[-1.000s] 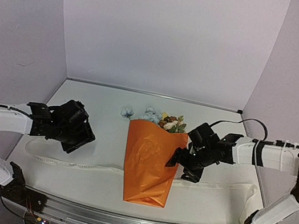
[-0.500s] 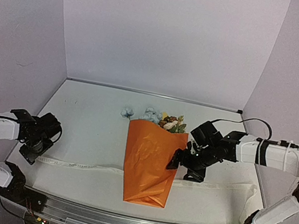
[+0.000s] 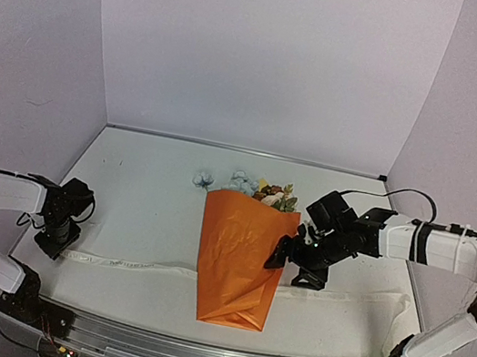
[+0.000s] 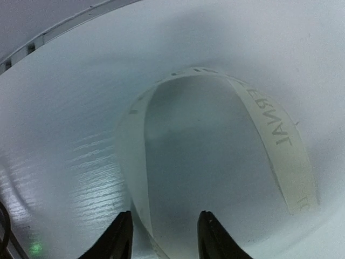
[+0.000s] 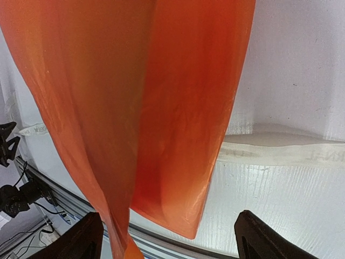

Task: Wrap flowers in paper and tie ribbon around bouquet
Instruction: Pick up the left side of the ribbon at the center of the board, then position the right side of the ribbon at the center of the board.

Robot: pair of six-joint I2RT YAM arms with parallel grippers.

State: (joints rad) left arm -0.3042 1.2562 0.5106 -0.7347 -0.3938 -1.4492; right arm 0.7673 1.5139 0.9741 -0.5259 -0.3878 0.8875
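On the table (image 3: 155, 182): a white top with pale walls on three sides; everything below lies on it.
Bouquet (image 3: 239, 253): an orange paper cone in the middle, lying flat. Its wide mouth points to the far wall and its folded narrow end to the near edge.
Ribbon (image 3: 131, 263): a long white strip running left to right across the near part of the table. It passes under the narrow half of the cone and comes out on both sides. In the left wrist view its end bows up in a loop with dark lettering.
Flowers (image 3: 265, 193): brown, cream and pale blue blooms showing at the cone's mouth. One blue bloom sticks out to the left, past the paper's edge.
Right gripper (image 3: 289, 269): at the cone's right edge, about halfway along. Its fingers (image 5: 86, 237) stand wide apart with the orange paper in front of them, clamping nothing.
Left gripper (image 4: 164, 237): low over the ribbon's left end, near the table's left side. Its fingers are partly apart, with one strand of the loop running down into the gap, not pinched.
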